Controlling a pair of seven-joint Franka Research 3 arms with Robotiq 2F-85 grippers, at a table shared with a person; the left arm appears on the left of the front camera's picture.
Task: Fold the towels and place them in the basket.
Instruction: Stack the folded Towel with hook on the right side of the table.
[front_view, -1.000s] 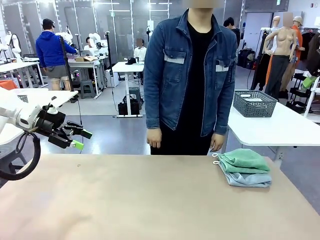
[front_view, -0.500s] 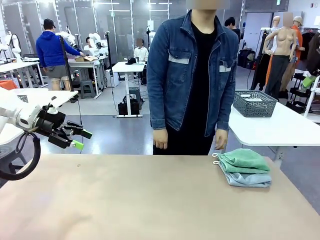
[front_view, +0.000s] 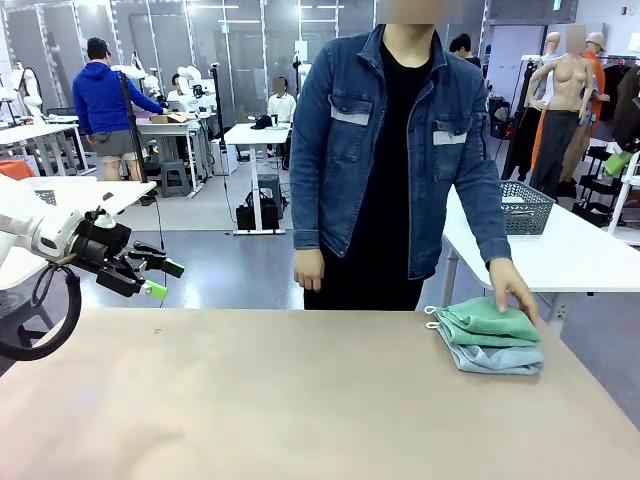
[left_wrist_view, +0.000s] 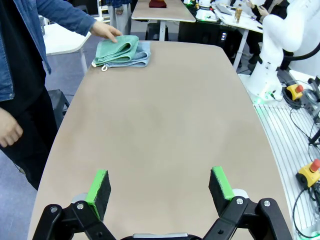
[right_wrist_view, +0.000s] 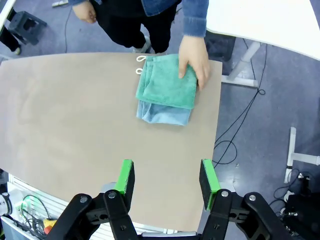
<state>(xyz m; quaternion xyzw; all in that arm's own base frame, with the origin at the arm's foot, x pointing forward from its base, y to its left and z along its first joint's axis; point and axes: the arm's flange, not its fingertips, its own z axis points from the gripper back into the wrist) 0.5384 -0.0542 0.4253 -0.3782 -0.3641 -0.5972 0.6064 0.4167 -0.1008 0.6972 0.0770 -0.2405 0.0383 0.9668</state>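
**Folded towels stacked at the table's far right corner, a hand laid on top**

Front view: the towels (front_view: 488, 338) are seen stacked, a green one over a light blue-grey one, near the far right edge of the table (front_view: 300, 400). Their long axis runs roughly along the far edge, and the corner loops point toward the table's middle. The person's hand (front_view: 513, 295) is laid on the top towel's right end. The rest of the tabletop is left bare. The basket (front_view: 522, 206) is set on a white table behind; its contents cannot be told. The left claw (front_view: 160, 278) is held wide above the left edge, with nothing between its fingers.

Left wrist view: the left claw (left_wrist_view: 160, 186) is spread wide over bare table; the towels (left_wrist_view: 122, 51) are well apart, at the far end.

Right wrist view: the right claw (right_wrist_view: 166, 182) is held partly open and empty above the near edge; the towels (right_wrist_view: 167, 89) lie just beside the side edge, under the hand (right_wrist_view: 194, 60).
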